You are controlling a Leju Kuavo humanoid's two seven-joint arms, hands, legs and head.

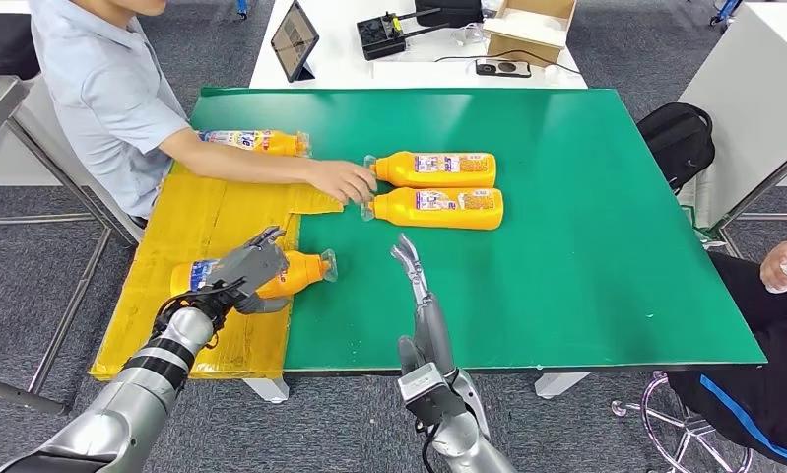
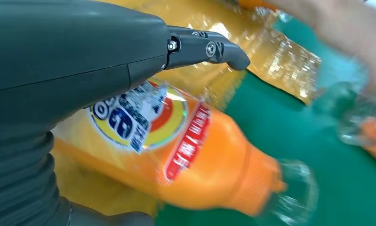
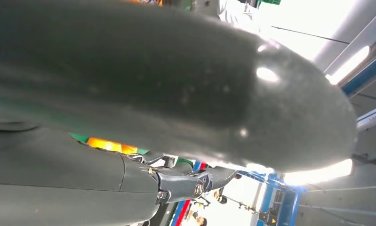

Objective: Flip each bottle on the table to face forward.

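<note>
An orange bottle [image 1: 289, 273] with a clear cap lies on its side at the edge of the yellow cardboard [image 1: 207, 232], and my left hand [image 1: 248, 268] is open around its body; up close its round blue-and-red label [image 2: 143, 115] faces the camera. Two more orange bottles [image 1: 438, 168] [image 1: 438, 208] lie side by side on the green table [image 1: 566, 246], labels up. A further bottle [image 1: 256, 142] lies by the person's arm. My right hand [image 1: 416, 281] is held above the table's front with its fingers straight, holding nothing.
A person at the left reaches an arm [image 1: 261, 168] across, hand [image 1: 342, 180] at the caps of the two middle bottles. Another person sits at the right [image 1: 778, 296]. A white desk [image 1: 369, 49] with a tablet and a box stands behind.
</note>
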